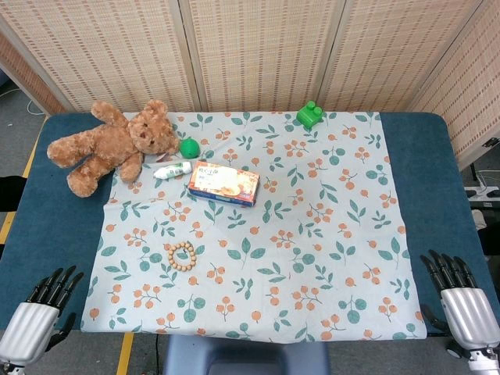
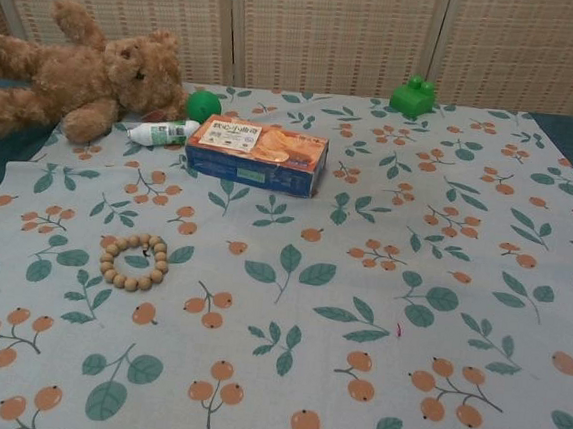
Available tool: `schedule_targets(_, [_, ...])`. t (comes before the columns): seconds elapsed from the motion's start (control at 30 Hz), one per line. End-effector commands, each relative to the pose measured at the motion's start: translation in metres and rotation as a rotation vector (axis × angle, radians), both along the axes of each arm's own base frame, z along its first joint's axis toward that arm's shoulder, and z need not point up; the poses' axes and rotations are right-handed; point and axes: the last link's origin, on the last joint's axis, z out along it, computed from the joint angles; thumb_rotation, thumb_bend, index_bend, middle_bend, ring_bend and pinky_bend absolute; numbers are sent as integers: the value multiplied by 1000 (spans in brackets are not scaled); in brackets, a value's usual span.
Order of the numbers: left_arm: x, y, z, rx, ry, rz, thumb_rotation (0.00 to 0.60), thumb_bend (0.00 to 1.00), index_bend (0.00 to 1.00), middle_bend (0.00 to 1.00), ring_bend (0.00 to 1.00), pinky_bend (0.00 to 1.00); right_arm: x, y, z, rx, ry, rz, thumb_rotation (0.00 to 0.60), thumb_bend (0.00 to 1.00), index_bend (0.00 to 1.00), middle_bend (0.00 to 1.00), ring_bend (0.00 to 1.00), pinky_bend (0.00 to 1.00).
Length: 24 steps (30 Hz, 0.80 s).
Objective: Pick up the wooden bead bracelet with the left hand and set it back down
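The wooden bead bracelet (image 1: 182, 255) lies flat as a small ring on the patterned cloth, left of centre; the chest view shows the bracelet (image 2: 134, 261) at mid left. My left hand (image 1: 37, 319) hovers at the table's near left corner, fingers apart and holding nothing, well to the left of and nearer than the bracelet. At the near right corner my right hand (image 1: 461, 305) is likewise spread and empty. Neither hand appears in the chest view.
A teddy bear (image 1: 109, 143) lies at the far left, with a green ball (image 1: 190, 148) and a small white bottle (image 1: 173, 169) beside it. An orange and blue box (image 1: 223, 183) sits behind the bracelet. A green toy block (image 1: 310, 115) stands at the far edge.
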Motion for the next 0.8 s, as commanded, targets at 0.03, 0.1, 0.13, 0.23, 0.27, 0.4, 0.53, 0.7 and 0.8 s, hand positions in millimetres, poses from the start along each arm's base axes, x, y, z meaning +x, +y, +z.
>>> schedule_targets(0.03, [0, 0, 0, -1, 0, 1, 600, 480, 0, 0, 0, 172, 0, 1, 0, 3, 0, 2, 600, 217, 0, 0, 0, 0])
schedule_targets(0.1, [0, 0, -1, -2, 2, 2, 600, 480, 0, 0, 0, 172, 0, 1, 0, 5, 0, 2, 600, 217, 0, 0, 0, 0])
schedule_targets(0.13, [0, 1, -1, -4, 3, 2, 600, 480, 0, 0, 0, 172, 0, 1, 0, 5, 1, 1, 600, 217, 0, 0, 0, 0])
schedule_targets(0.23, [-1, 3, -4, -16, 0, 2, 600, 479, 0, 0, 0, 172, 1, 2, -1, 2, 4, 4, 600, 217, 0, 0, 0, 0])
schedule_targets(0.27, [0, 4, -6, -23, -1, -1, 600, 479, 0, 0, 0, 172, 1, 2, -2, 2, 5, 6, 600, 217, 0, 0, 0, 0])
schedule_targets(0.4, [4, 7, -16, -48, -2, -48, 600, 480, 0, 0, 0, 162, 3, 4, 0, -13, 7, 16, 600, 217, 0, 0, 0, 0])
schedule_targets(0.53, [13, 9, -37, -93, -10, -110, 600, 481, 0, 0, 0, 142, 3, 6, 2, -35, 6, 19, 600, 217, 0, 0, 0, 0])
schedule_targets(0.7, [30, 22, -69, -113, 28, -175, 600, 479, 0, 95, 0, 97, 1, 1, -2, -30, 14, 5, 600, 217, 0, 0, 0, 0])
schedule_targets(0.8, [38, 26, -88, -144, 31, -197, 600, 478, 0, 102, 0, 89, 3, -2, -5, -34, 12, 15, 600, 217, 0, 0, 0, 0])
